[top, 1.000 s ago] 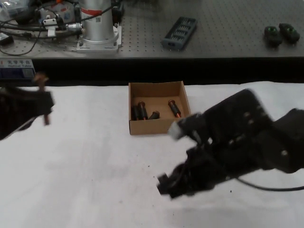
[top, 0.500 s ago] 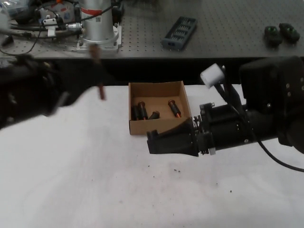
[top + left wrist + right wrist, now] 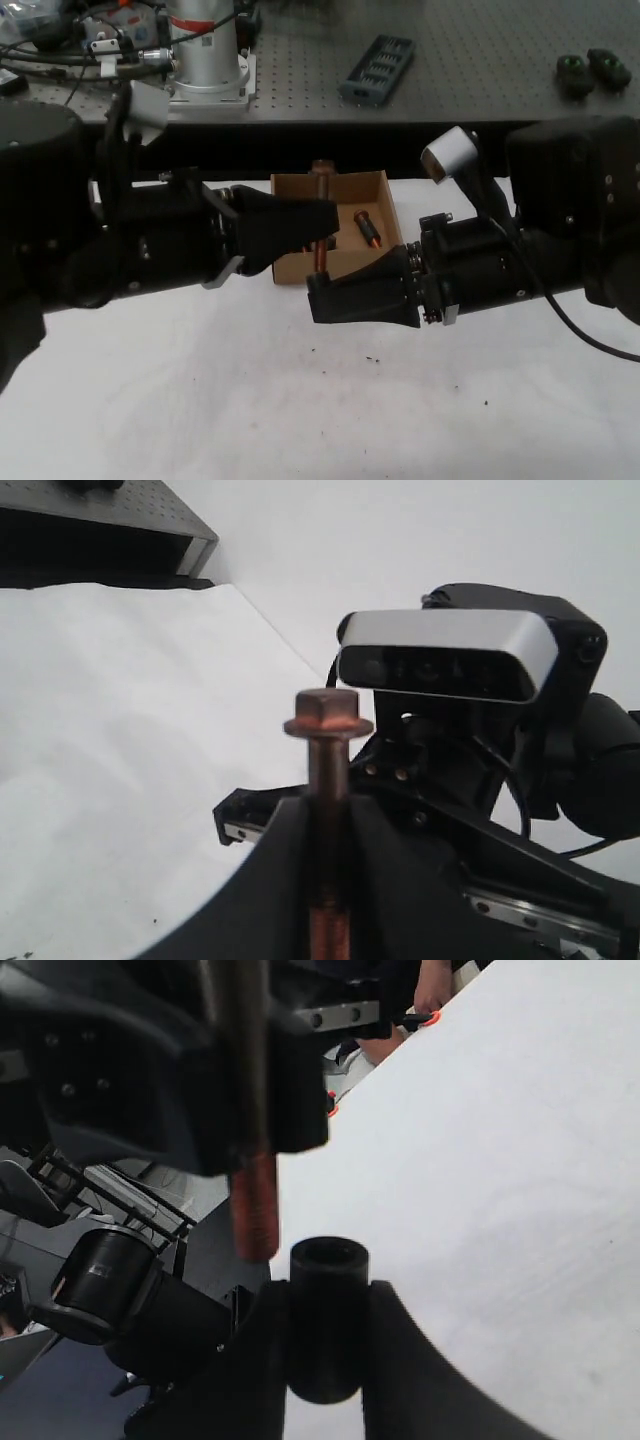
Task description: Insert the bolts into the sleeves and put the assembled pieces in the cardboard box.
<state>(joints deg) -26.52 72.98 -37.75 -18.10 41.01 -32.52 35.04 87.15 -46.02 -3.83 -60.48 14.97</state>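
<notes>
A white cloth [image 3: 200,400] covers the bench, with a grey perforated metal table [image 3: 480,60] behind it. A small open brown cardboard box [image 3: 355,190] sits at the back edge of the cloth, about midway across. An assembled copper-and-black piece [image 3: 367,228] lies inside it.

A second ago the left arm was out at the far edge of the cloth and the right arm was low over it. Half a second ago the right arm had risen level with the front of the box, and it has barely shifted since. The left arm has now swung in to meet it, so the two grippers face each other over the box's front wall.

The left gripper [image 3: 318,225] is clamped narrowly on a long copper-coloured bolt with a flanged hex head [image 3: 327,780]. The bolt stands upright, head up, with its threaded end hanging below the fingers. The right gripper [image 3: 322,297] is closed just as tightly round a short black cylindrical sleeve [image 3: 327,1340], whose open mouth faces up.

In the right wrist view, the bolt's thread ends just beside the sleeve's rim and slightly above it, not yet over the bore. The approach looks finished, and the insertion has not begun. What remains is probably a small sideways correction, followed by a straight descent. If the tip comes down off-centre, it may catch on the rim.
</notes>
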